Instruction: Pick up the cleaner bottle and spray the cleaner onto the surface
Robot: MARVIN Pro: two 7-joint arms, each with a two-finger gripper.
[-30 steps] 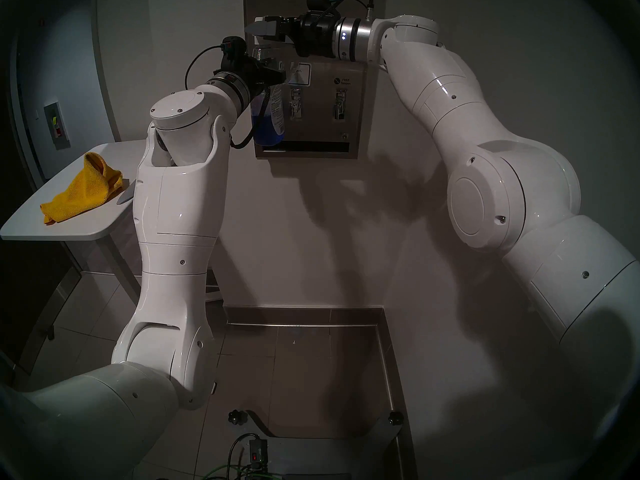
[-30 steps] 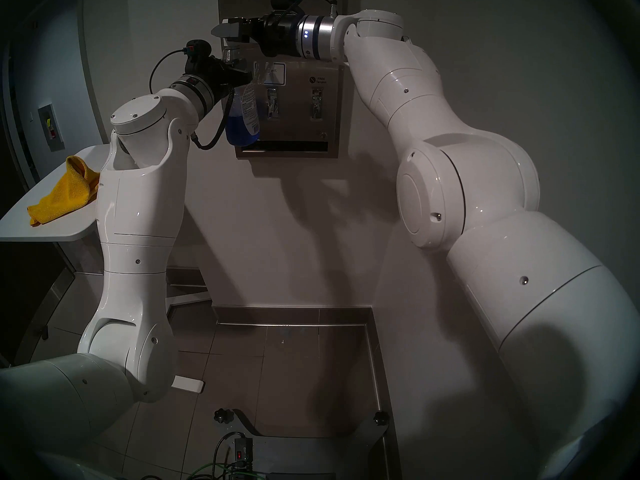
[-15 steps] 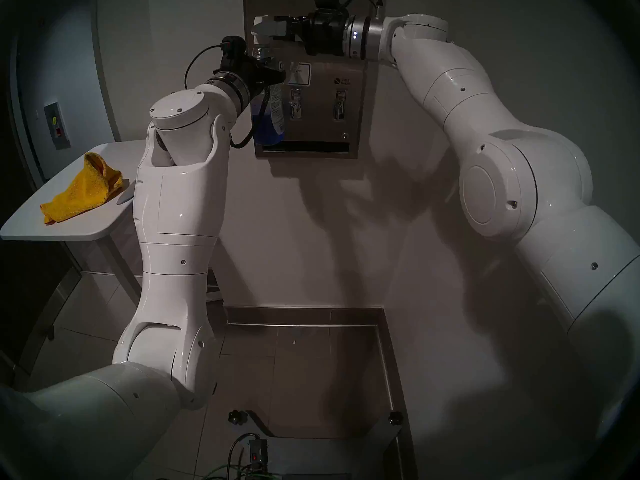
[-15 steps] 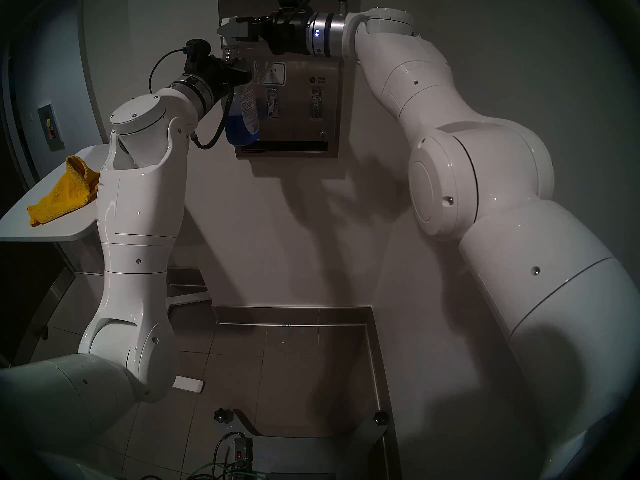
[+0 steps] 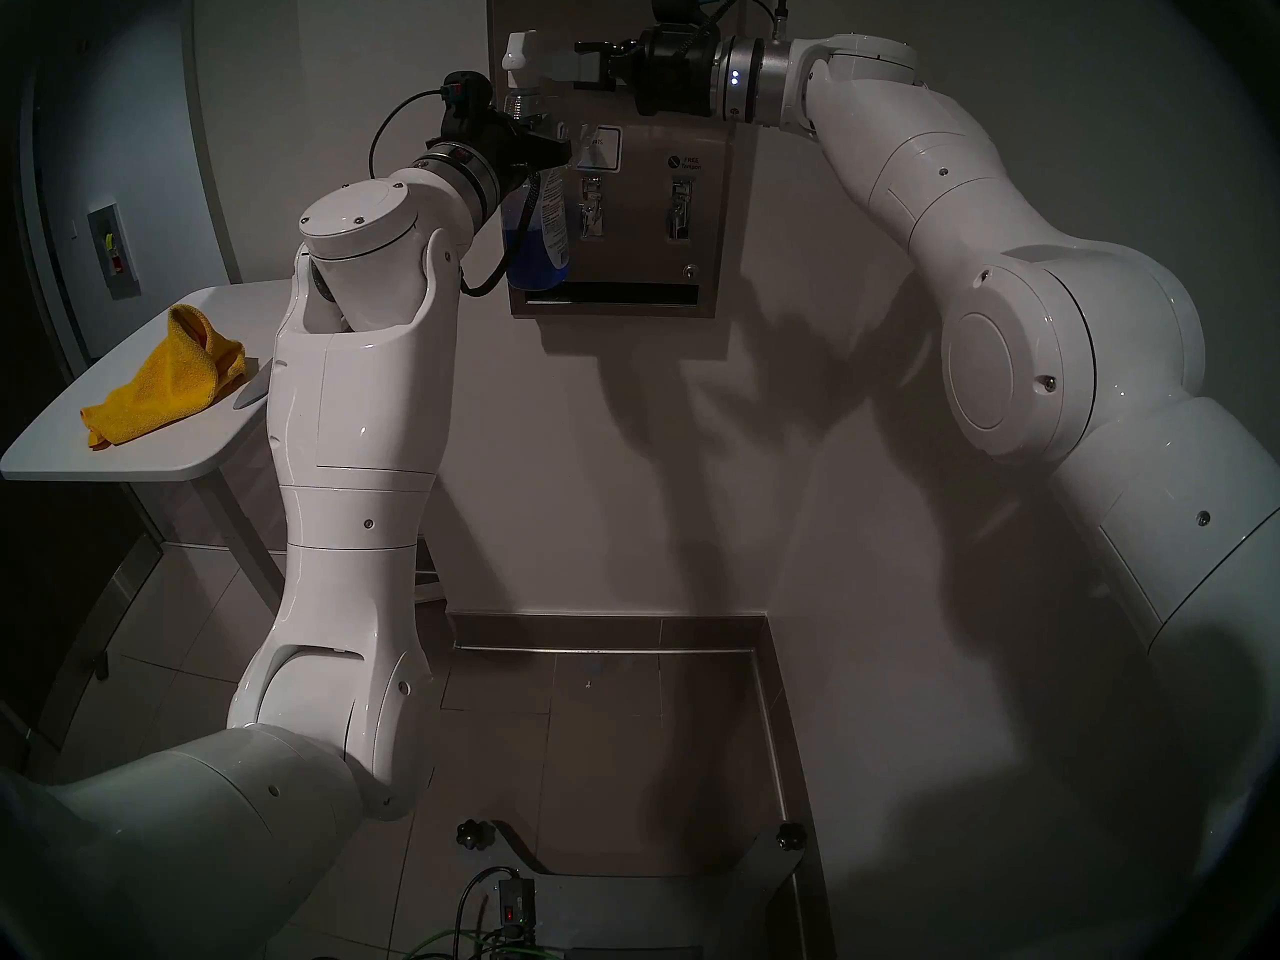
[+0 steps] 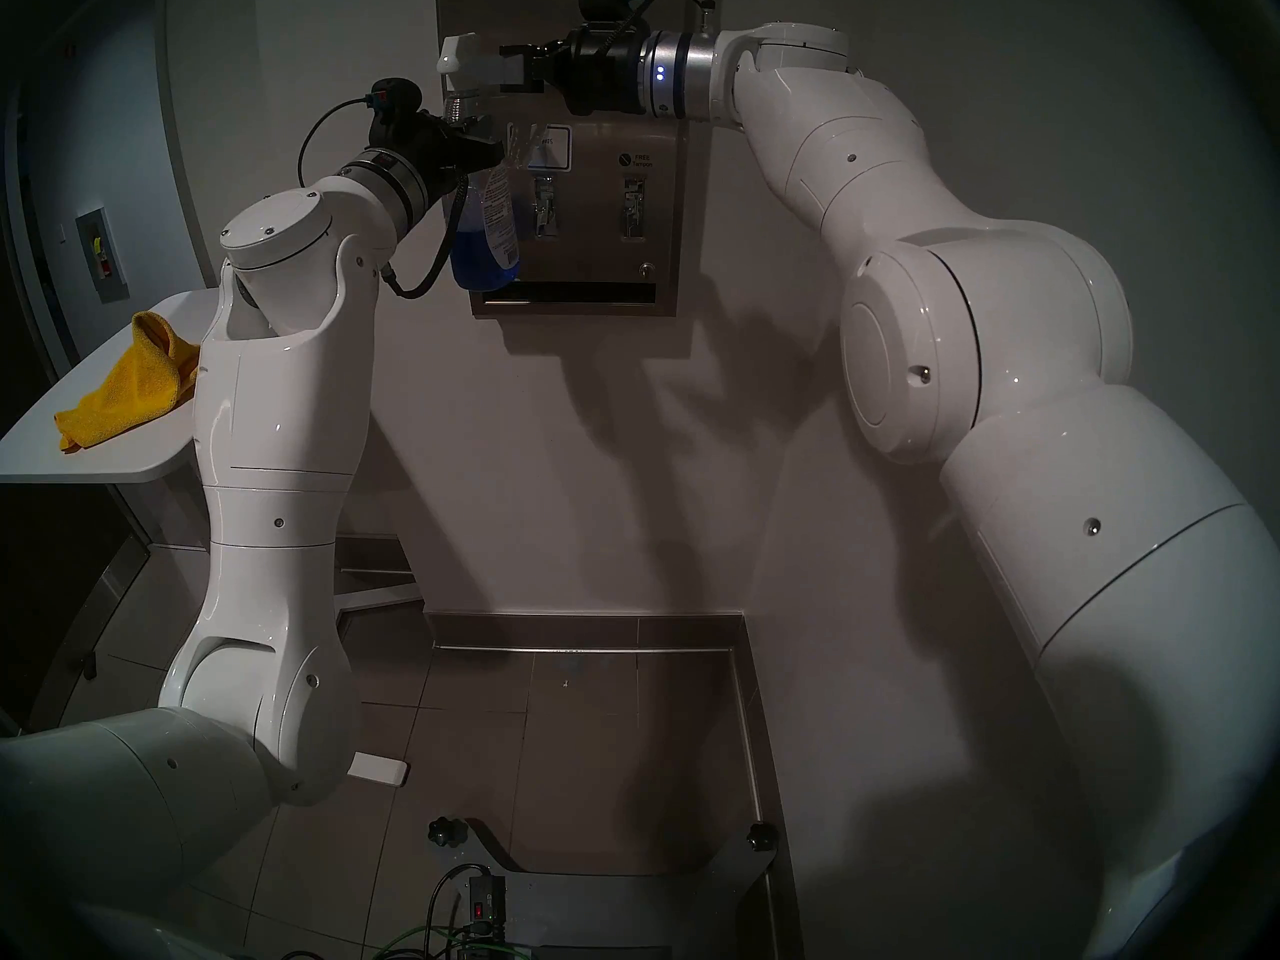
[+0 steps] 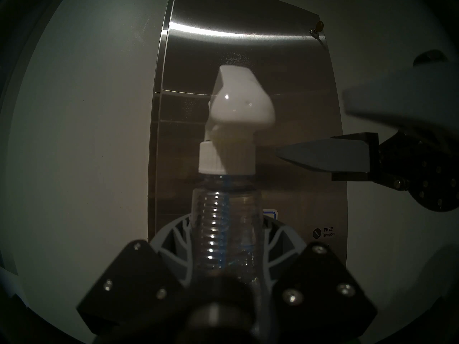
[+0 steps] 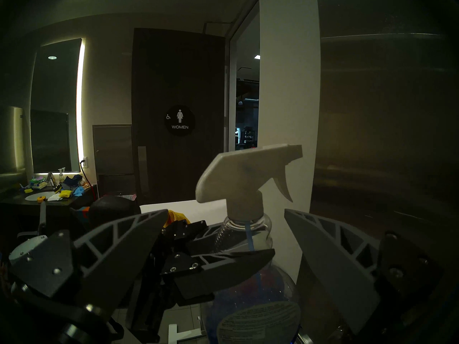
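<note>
My left gripper is shut on the neck of the cleaner bottle and holds it upright in front of the surface, a steel dispenser panel. The cleaner is blue liquid filling the bottle's lower part. The white trigger nozzle points at the panel. My right gripper is open, just right of the nozzle and not touching it. In the left wrist view the fingers clamp the ribbed neck, and a right finger hovers beside the cap. The right wrist view shows the nozzle ahead of open jaws.
A yellow cloth lies on a white table at my left. The panel hangs on an off-white wall. The tiled floor and my base frame are below. The right wrist view shows a dark door and a cluttered sink counter.
My right arm has drawn back to the right, off the nozzle, which now stands uncovered. The left arm and bottle have stayed still.
</note>
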